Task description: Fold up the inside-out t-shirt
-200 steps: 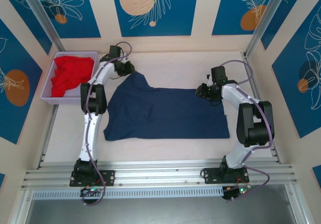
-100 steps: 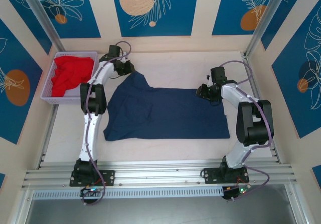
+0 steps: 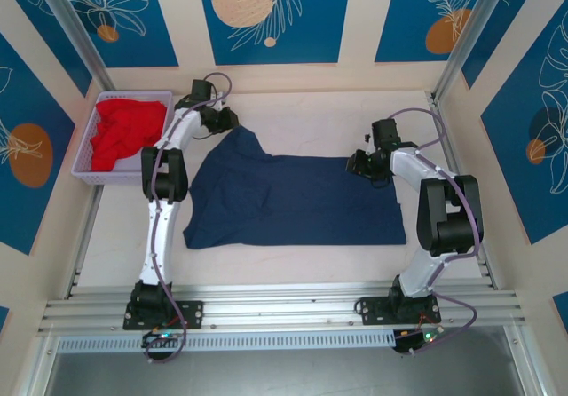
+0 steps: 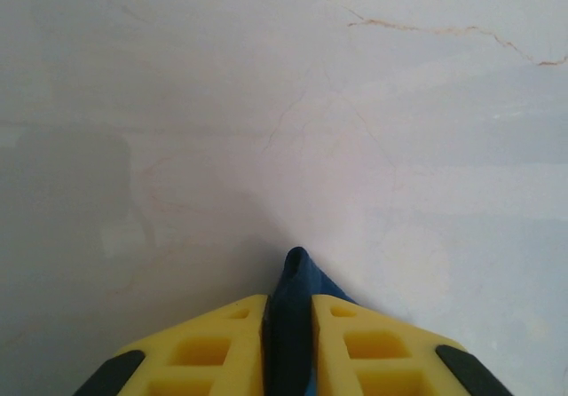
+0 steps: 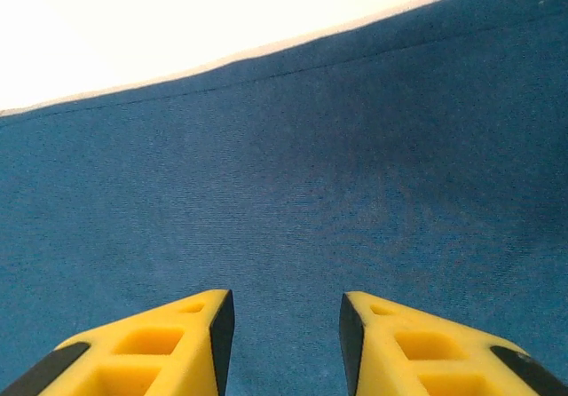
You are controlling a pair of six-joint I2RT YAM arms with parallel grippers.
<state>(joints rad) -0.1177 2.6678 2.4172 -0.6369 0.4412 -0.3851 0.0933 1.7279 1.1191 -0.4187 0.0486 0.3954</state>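
Observation:
The navy t-shirt lies spread flat across the middle of the table. Its far left corner is drawn up to a point, and my left gripper is shut on it. In the left wrist view a narrow fold of the t-shirt stands between the yellow fingers of the left gripper, over pale tabletop. My right gripper is low over the shirt's far right edge. In the right wrist view the right gripper is open, with flat t-shirt cloth and its hem below.
A lavender basket holding a red garment stands at the far left corner, just beside the left arm. Metal rails run along the near edge. Patterned walls close in the table on three sides.
The right gripper has stayed in place over the shirt's far edge. The left gripper keeps its hold on the corner, in the same place.

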